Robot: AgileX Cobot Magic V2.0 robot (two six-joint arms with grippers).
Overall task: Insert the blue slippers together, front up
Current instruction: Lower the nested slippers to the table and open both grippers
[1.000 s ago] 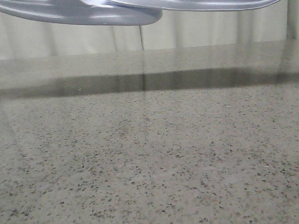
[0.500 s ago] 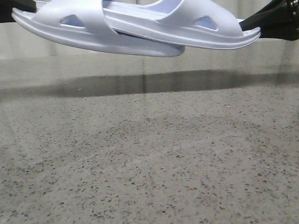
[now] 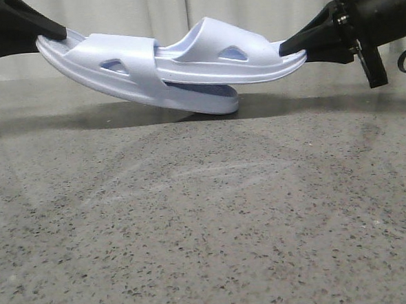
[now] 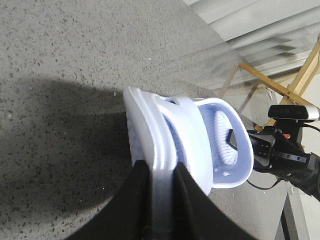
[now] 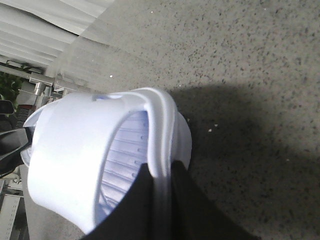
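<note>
Two pale lavender-blue slippers are nested heel to heel just above the speckled table. The left slipper (image 3: 115,71) tilts down to the right, its heel low near the table. The heel of the right slipper (image 3: 238,57) is pushed under the left slipper's strap (image 3: 142,66). My left gripper (image 3: 47,34) is shut on the left slipper's toe, seen edge-on in the left wrist view (image 4: 161,180). My right gripper (image 3: 294,48) is shut on the right slipper's toe, also seen in the right wrist view (image 5: 161,175). Both straps face up.
The grey speckled table (image 3: 207,227) stretches forward, with pale curtains (image 3: 173,9) behind it. The left wrist view shows a wooden frame (image 4: 295,85) and a black camera (image 4: 294,113) beyond the table.
Both slippers have come down from the top edge of the front view to just above the table. The right slipper's heel now sits deeper under the left strap. Both arms are now in view.
</note>
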